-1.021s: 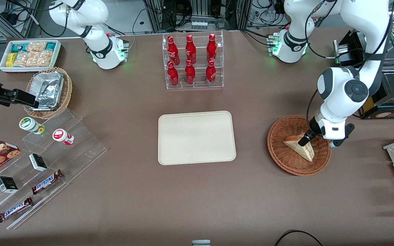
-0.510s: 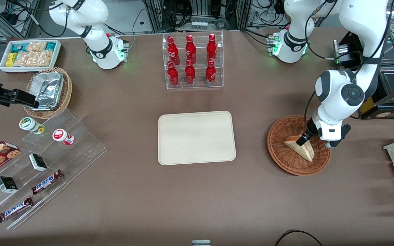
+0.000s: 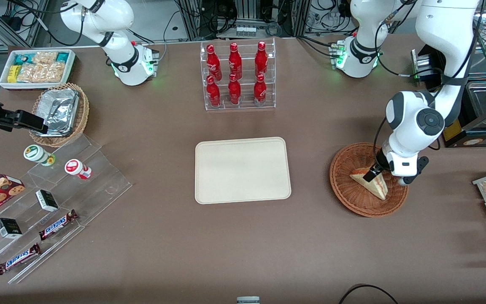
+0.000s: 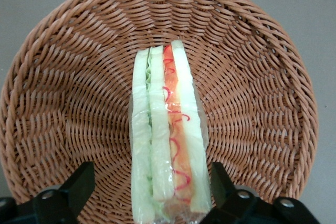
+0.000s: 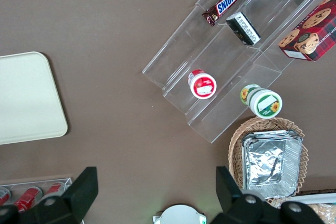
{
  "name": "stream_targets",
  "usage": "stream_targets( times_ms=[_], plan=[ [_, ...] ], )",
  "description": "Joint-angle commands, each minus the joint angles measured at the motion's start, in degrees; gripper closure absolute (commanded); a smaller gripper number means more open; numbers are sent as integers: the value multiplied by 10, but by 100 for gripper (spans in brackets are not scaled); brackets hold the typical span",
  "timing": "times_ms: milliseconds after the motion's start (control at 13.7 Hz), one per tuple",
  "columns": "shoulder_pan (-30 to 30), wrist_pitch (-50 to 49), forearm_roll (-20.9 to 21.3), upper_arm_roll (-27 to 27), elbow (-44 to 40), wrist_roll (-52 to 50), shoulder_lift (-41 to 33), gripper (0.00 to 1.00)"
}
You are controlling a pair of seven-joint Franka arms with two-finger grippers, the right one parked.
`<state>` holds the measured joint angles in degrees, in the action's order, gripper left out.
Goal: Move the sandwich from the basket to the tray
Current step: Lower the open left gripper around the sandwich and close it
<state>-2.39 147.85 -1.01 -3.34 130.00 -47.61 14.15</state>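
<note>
sandwich [image 3: 371, 183] sits in the basket [image 3: 346, 188], mid-right of the front frame, standing on edge w/ the wrapped filling layers facing the wrist cam [image 4: 167, 145]. Not lifted yet.

Change vs the last sec: the left arm's end effector [image 3: 371, 174] has come down a little, straddling the wedge; wrist housing has shifted w/ it. Sandwich itself hasn't moved, same spot and pose in the basket.

End effector state: fingers spread wide, one on each side of the sandwich in the wrist view [image 4: 79, 184], gaps visible btw pads and bread, so no contact yet afaict.

Meaning: approach looks basically done and straddle is aligned w/ the wedge's flat faces. Next step is prob a close, then lift. Bread is soft and film-wrapped, so squeeze should be light; may slip or crush.

tray [image 3: 209, 190] is at frame centre, nothing on it, well apart from the basket across open bench [image 3: 310, 236]. Transfer path towards it looks unobstructed; bottle rack [image 3: 238, 76] sits farther from the cam than the tray, out of the way.
</note>
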Motion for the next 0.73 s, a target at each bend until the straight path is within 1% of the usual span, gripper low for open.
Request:
stream_targets(
  times_ms=[0,73,146,365,656],
  plan=[
    [-6,9,0,2,-11,-12,11,68],
    [-6,8,0,2,-13,-12,11,91],
    [-6,6,0,2,-15,-12,14,100],
    [-6,-2,0,2,-33,-6,15,100],
    [-7,-93,7,-10,-81,36,-2,100]
  ],
)
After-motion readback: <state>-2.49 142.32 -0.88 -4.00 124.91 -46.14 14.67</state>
